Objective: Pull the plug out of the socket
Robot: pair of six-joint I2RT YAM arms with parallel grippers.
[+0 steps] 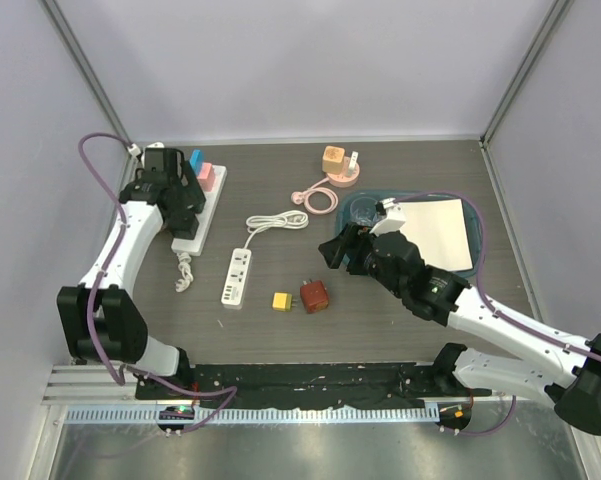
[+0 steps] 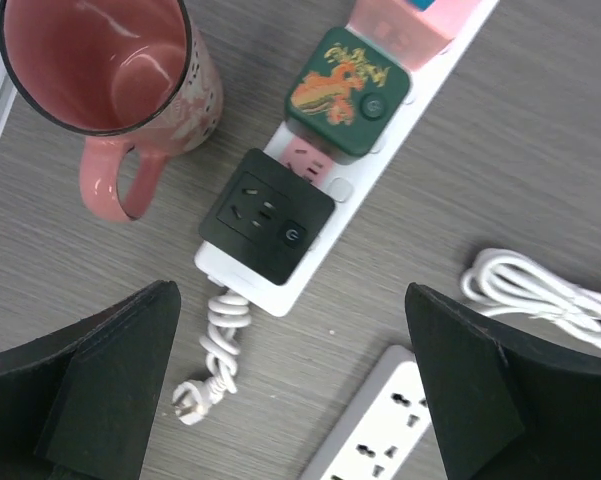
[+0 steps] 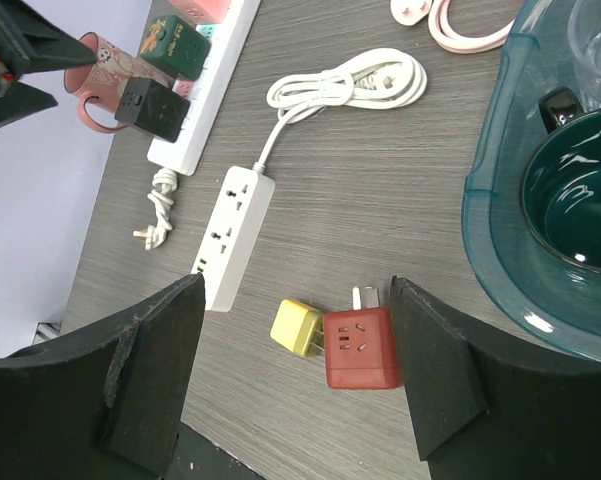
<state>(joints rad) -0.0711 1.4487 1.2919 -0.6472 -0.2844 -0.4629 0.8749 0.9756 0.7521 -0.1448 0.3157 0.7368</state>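
While left hand (image 2: 290,300) gapes above black plug (image 2: 267,226), mug (image 2: 110,70) beside power strip (image 2: 242,272) edge

Grey-brown wood-grain tabletop (image 1: 360,340), pale lilac walls (image 1: 310,60) around

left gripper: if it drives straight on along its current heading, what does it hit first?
Most likely the black adapter plugged into the near end of the white power strip. It sits centred ahead of the open left gripper. Depth is unclear, so it might first touch the coiled cord just short of it.
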